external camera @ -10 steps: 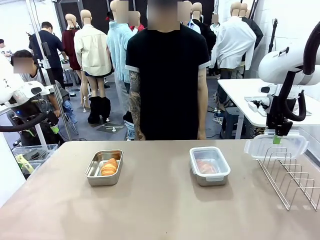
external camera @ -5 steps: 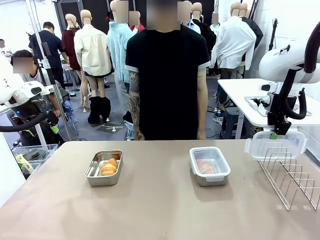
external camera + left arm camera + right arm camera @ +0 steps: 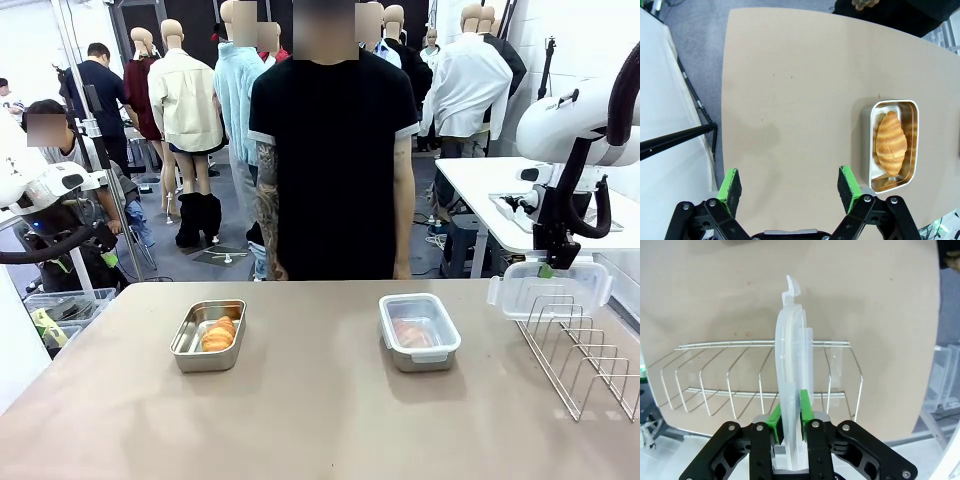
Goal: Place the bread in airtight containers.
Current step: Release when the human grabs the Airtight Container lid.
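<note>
on the tan table sit two small steel pans. the left pan is uncovered and holds a golden croissant lying lengthwise inside it; the left wrist view shows the same croissant resting against the floor of the pan, ridges up. the right pan lies nearer the middle-right of the table, well apart from the first, with a clear lid already seated on it and a second croissant dimly visible through the plastic.

the right gripper hangs at the far right edge of the table, above the wire rack. it is clenched on a clear plastic lid, pinching it at the top edge so the lid hangs on edge with its broad face toward the front camera. in the right wrist view the green pads press on both faces of the lid, which stands edge-on over the rack; whether its lower edge touches the rack's wires cannot be told.

the left gripper hovers high over the bare left part of the table, jaws spread wide and holding nothing, with the uncovered pan off to one side of its fingers.

a person in a black t-shirt stands at the far side of the table, arms hanging down.
</note>
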Motion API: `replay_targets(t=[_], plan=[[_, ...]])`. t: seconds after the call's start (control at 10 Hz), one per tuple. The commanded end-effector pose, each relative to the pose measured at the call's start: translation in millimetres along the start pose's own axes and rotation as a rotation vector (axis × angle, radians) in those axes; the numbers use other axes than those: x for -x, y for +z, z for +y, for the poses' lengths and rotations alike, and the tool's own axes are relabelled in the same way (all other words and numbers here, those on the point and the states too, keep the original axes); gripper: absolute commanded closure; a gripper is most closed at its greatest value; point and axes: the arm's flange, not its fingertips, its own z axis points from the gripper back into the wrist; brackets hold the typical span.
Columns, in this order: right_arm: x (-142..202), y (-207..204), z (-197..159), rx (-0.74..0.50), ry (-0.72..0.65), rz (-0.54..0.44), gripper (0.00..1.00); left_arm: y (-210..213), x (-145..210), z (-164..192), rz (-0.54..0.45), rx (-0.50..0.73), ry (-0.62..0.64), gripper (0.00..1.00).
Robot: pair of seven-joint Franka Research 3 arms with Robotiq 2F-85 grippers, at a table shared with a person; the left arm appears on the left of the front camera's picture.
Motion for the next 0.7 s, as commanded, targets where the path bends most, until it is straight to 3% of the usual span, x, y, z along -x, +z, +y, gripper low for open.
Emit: replay_targets(t=[0.0, 0.4, 0.6], plan=[[0, 0, 0, 0.004, 0.002, 0.007, 1.0, 2, 1, 1, 0.002, -0.01, -0.006, 0.0], [0, 1, -1, 0.007, 0.001, 0.003, 1.0, 2, 1, 1, 0.002, -0.01, -0.006, 0.0], [-20, 42, 48, 0.081, 0.132, 0.022, 1.0, 2, 1, 1, 0.002, -0.01, -0.006, 0.0]])
